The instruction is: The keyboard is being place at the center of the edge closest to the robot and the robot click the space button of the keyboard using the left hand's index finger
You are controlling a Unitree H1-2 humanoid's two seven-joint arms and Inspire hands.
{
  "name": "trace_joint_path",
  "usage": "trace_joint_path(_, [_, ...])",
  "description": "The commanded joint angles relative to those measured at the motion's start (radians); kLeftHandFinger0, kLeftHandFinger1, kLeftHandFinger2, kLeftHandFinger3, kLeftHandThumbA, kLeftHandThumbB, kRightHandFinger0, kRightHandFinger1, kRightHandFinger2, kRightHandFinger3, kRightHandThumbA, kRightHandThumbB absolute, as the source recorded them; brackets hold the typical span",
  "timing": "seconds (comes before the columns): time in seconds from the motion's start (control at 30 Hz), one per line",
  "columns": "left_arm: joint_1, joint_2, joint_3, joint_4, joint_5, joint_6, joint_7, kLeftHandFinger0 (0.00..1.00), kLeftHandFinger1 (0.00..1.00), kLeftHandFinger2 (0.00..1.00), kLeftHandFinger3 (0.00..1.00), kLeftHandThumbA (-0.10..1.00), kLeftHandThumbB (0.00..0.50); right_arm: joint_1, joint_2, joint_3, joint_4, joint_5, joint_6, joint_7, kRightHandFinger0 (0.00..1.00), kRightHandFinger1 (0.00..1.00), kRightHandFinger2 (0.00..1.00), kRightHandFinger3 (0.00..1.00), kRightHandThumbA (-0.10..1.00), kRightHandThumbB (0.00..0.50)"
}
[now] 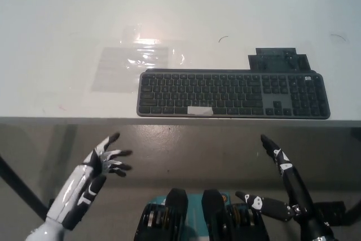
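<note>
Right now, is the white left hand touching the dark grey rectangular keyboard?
No, the white left hand hangs open below the white table edge, apart from the dark grey keyboard.

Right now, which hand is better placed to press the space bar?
Right, hedged: the right hand is open below the table edge, a finger pointing up toward the white-marked space bar on the keyboard. The left hand sits farther away.

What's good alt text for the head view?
A dark keyboard lies along the white table's near edge, untouched. The white left robot hand and black right robot hand hang open below that edge.
</note>
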Motion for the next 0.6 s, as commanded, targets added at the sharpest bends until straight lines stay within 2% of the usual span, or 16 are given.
trace_joint_path(0.0, [-0.046, -0.009, 0.012, -0.073, 0.067, 0.010, 0.010, 0.16, 0.00, 0.00, 1.00, 1.00, 0.402, -0.014, 0.006, -0.002, -0.006, -0.010, -0.060, -0.009, 1.00, 1.00, 1.00, 1.00, 1.00, 0.415])
trace_joint_path(0.03, [-0.062, -0.009, 0.008, -0.078, 0.072, 0.020, 0.002, 0.06, 0.00, 0.05, 1.00, 1.00, 0.389, -0.013, 0.006, -0.002, -0.006, -0.012, -0.061, -0.009, 1.00, 1.00, 1.00, 1.00, 1.00, 0.405])
trace_joint_path(0.07, [-0.083, -0.008, 0.003, -0.080, 0.092, 0.016, -0.003, 0.00, 0.03, 0.13, 1.00, 1.00, 0.358, -0.013, 0.005, -0.002, -0.008, -0.012, -0.057, -0.008, 1.00, 1.00, 1.00, 1.00, 1.00, 0.404])
trace_joint_path(0.1, [-0.087, -0.007, 0.001, -0.080, 0.099, 0.013, -0.005, 0.00, 0.05, 0.24, 1.00, 1.00, 0.349, -0.010, 0.006, -0.001, -0.009, -0.013, -0.055, -0.007, 1.00, 1.00, 1.00, 1.00, 1.00, 0.404])
trace_joint_path(0.17, [-0.120, -0.005, -0.010, -0.087, 0.150, 0.032, -0.014, 0.00, 0.05, 0.28, 1.00, 1.00, 0.349, -0.009, 0.007, 0.000, -0.011, -0.016, -0.049, -0.007, 1.00, 1.00, 1.00, 1.00, 1.00, 0.413])
trace_joint_path(0.27, [-0.172, 0.002, -0.033, -0.069, 0.179, 0.040, -0.034, 0.00, 0.06, 0.31, 1.00, 1.00, 0.288, -0.007, 0.008, -0.001, -0.015, -0.014, -0.040, -0.005, 1.00, 1.00, 1.00, 1.00, 1.00, 0.419])
trace_joint_path(0.33, [-0.198, -0.001, -0.045, -0.049, 0.199, 0.051, -0.040, 0.00, 0.05, 0.29, 1.00, 1.00, 0.296, -0.006, 0.008, 0.000, -0.012, -0.015, -0.047, -0.005, 1.00, 1.00, 1.00, 1.00, 1.00, 0.414])
trace_joint_path(0.5, [-0.281, -0.024, -0.088, 0.015, 0.294, 0.112, -0.042, 0.00, 0.07, 0.31, 1.00, 1.00, 0.408, -0.011, 0.006, -0.003, -0.008, -0.007, -0.054, -0.003, 1.00, 1.00, 1.00, 1.00, 1.00, 0.410])
trace_joint_path(0.57, [-0.306, -0.032, -0.103, 0.038, 0.336, 0.126, -0.038, 0.00, 0.10, 0.33, 1.00, 1.00, 0.412, -0.011, 0.007, -0.001, -0.012, -0.018, -0.045, -0.005, 1.00, 1.00, 1.00, 1.00, 1.00, 0.413])
